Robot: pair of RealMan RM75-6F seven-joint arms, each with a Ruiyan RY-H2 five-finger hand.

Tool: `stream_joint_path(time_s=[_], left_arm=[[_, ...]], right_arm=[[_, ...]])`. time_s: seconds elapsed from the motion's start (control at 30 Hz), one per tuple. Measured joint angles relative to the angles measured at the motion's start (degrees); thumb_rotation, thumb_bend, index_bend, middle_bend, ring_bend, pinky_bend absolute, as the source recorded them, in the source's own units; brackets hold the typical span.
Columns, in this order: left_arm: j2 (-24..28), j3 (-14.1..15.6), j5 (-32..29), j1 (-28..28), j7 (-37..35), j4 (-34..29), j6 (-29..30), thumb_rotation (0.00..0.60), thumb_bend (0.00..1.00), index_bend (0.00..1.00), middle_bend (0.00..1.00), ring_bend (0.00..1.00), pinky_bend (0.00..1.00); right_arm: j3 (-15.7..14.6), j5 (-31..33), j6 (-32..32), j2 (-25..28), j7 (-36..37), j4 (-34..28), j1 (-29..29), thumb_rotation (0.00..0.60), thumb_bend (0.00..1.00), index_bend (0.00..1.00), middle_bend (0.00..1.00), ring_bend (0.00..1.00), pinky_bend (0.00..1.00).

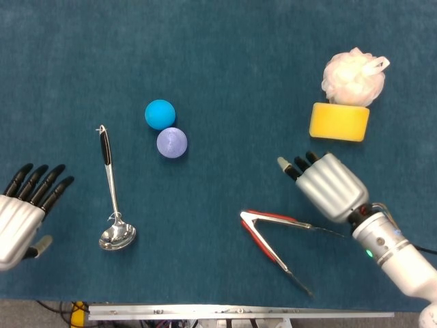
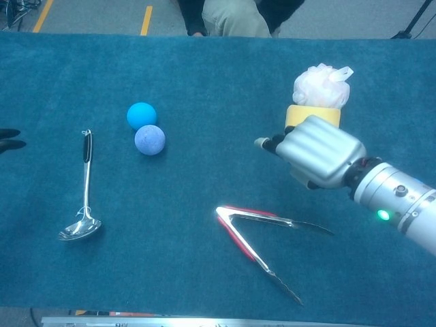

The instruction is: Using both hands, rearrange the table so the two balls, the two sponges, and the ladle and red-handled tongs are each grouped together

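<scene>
Red-handled tongs (image 1: pixel 273 239) lie splayed open on the teal surface (image 1: pixel 232 61); we use them as our landmark. Just above-right of them our right hand (image 1: pixel 328 184) hovers w/ fingers apart, holding nothing. Far left of the tongs lies the ladle (image 1: pixel 113 195), bowl toward us. Left hand (image 1: pixel 24 208) sits beyond it at the edge, fingers spread, empty. Up-left of the tongs, blue ball (image 1: pixel 160 114) & purple ball (image 1: pixel 171 143) touch. Up-right, yellow sponge (image 1: pixel 339 121) sits against the white mesh sponge (image 1: pixel 353 76).
</scene>
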Motion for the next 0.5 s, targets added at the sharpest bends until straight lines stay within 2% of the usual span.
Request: stream_joint_path(time_s=[0.27, 0.5], left_arm=[[0.3, -1.5, -0.9, -0.1, -0.4, -0.1, 1.6, 0.600, 0.22, 0.00, 0.00, 0.00, 0.03], [0.4, -1.7, 0.0, -1.3, -1.6, 0.9, 0.8, 0.600, 0.22, 0.00, 0.00, 0.00, 0.03]], right_arm=[[2.6, -3.1, 0.9, 5.2, 7.0, -2.1, -1.6, 0.600, 0.45, 0.15, 0.36, 0.34, 0.64], [4.5, -5.9, 2.3, 11.5, 13.8, -4.4, -4.0, 0.600, 0.31, 0.17, 0.37, 0.34, 0.64]])
